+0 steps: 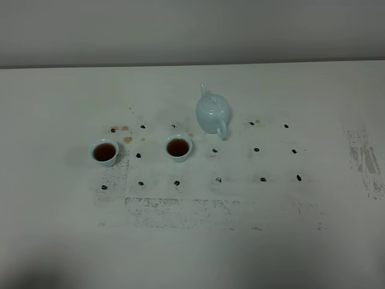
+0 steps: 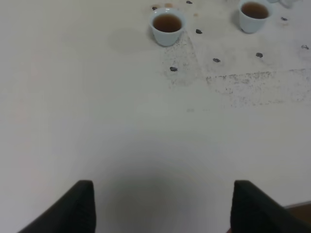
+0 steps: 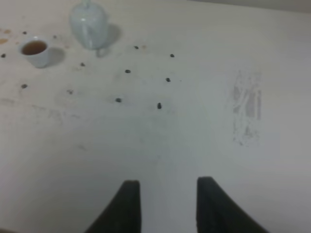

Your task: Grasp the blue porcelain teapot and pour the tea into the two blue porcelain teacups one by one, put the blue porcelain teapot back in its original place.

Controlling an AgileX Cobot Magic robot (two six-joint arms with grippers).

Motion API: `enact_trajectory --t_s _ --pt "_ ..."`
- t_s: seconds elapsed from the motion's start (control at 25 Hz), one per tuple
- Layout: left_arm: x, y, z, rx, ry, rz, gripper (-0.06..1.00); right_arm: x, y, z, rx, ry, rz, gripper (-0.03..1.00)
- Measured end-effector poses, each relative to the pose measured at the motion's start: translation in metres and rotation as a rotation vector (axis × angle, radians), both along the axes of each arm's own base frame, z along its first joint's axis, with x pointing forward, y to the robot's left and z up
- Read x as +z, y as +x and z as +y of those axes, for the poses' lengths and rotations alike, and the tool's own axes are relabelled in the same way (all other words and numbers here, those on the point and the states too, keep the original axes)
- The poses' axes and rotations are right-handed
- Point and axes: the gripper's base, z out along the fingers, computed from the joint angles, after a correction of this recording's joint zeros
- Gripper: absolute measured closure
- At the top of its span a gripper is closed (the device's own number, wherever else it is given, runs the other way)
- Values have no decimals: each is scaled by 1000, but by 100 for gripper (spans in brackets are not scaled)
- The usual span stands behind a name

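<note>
Teapot: the blue porcelain teapot stands upright on the desk, just behind and right of the nearer cup.
Cups: the two blue porcelain teacups both hold tea.
Left fingers: mine, spread wide, empty.
Right fingers: mine, parted, holding nothing.
</note>
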Motion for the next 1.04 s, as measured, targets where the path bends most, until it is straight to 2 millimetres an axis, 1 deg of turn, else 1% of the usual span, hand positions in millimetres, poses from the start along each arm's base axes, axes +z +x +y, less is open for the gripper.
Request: enact_trajectory --t_s 0.16,1.04 --pt "0 0 0 0 0 0 34 0 0 -1 28 -1 0 66" --pt "0 0 0 0 0 0 34 0 0 -1 28 0 0 66"
